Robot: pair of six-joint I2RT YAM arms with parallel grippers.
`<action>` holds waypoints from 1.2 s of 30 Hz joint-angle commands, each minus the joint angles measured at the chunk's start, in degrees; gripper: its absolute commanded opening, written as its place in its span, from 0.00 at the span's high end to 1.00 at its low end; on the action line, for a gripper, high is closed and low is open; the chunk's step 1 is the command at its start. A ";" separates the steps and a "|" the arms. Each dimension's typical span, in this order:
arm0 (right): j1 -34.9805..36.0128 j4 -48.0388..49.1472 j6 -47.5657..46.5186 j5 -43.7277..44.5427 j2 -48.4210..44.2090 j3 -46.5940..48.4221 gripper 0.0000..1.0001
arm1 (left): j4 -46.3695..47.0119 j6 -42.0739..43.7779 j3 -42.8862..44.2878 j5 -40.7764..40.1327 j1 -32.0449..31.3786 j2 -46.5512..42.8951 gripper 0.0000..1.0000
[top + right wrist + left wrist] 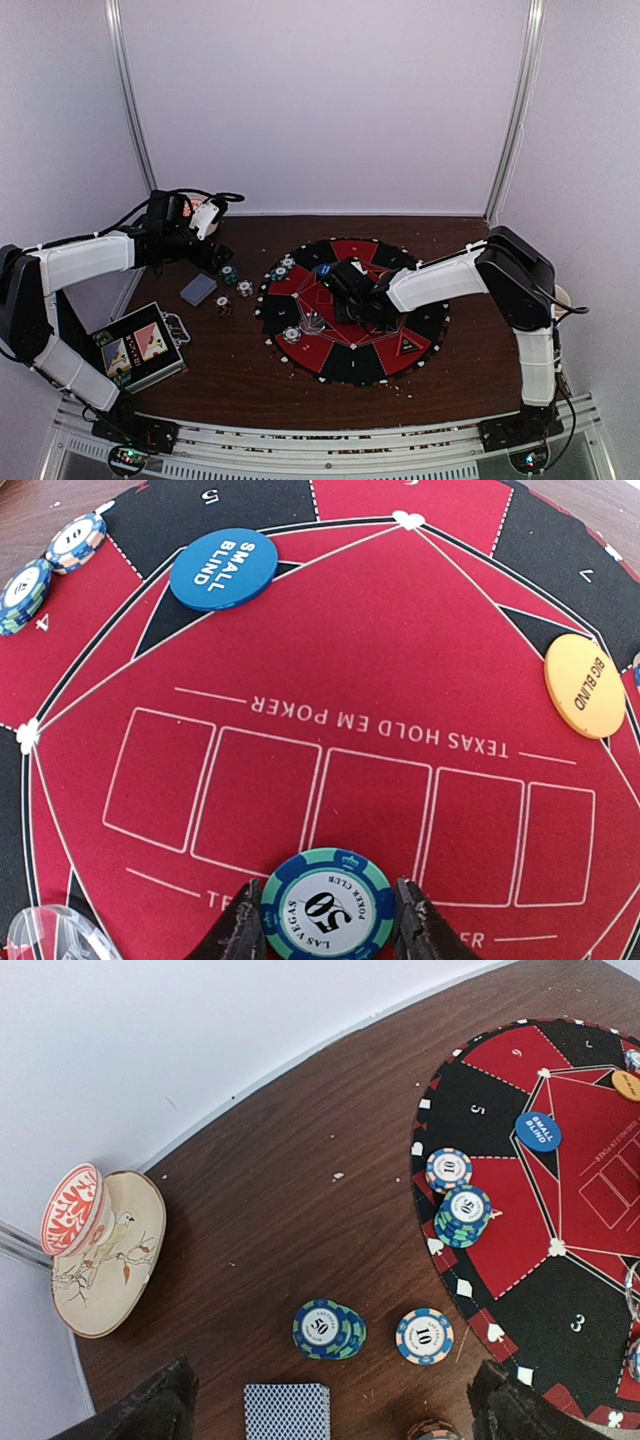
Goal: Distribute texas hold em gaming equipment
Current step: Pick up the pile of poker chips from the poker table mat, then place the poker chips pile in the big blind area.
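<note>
Slippage threatens: right pincer (328,930) clamps the 50 chip (327,900) by its rim between its fingers, so it may pop free; left pincer (335,1408) gapes wide.

teal chips (329,1329) | beside white chip (424,1336) | cards (287,1412) near

Teal 50 chip (327,907) flat at mat (400,680) centre. Nearby, blue button (223,568) and orange button (585,684) on mat's red field. Face-down cards (287,1410), loose chips (328,1329) just off mat.
</note>
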 commanded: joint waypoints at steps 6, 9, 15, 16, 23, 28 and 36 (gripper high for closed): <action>-0.62 -1.91 -0.85 3.20 -6.88 -2.10 0.59 | 2.45 -0.68 -0.46 1.18 0.59 -1.85 0.02; -1.43 -2.14 -0.89 3.72 -8.80 -3.16 0.59 | 2.32 -0.68 -0.37 1.35 0.64 -1.77 0.02; -3.66 -2.16 -1.05 4.65 -13.12 -7.02 0.59 | 2.16 -0.68 -0.35 1.61 0.76 -1.81 0.02; -4.17 -2.03 -1.11 4.83 -13.80 -7.71 0.59 | 2.20 -0.60 -0.37 1.62 0.69 -1.84 0.02; -9.39 -0.16 -1.57 4.84 -17.74 -13.44 0.59 | 2.05 -0.60 -0.32 2.04 0.68 -1.85 0.02; -13.33 1.25 -2.26 3.86 -18.33 -16.04 0.59 | 2.05 -0.64 -0.36 2.12 0.74 -1.77 0.02; -19.41 2.47 -3.41 2.82 -17.99 -17.59 0.59 | 2.05 -0.61 -0.22 2.44 0.71 -1.26 0.02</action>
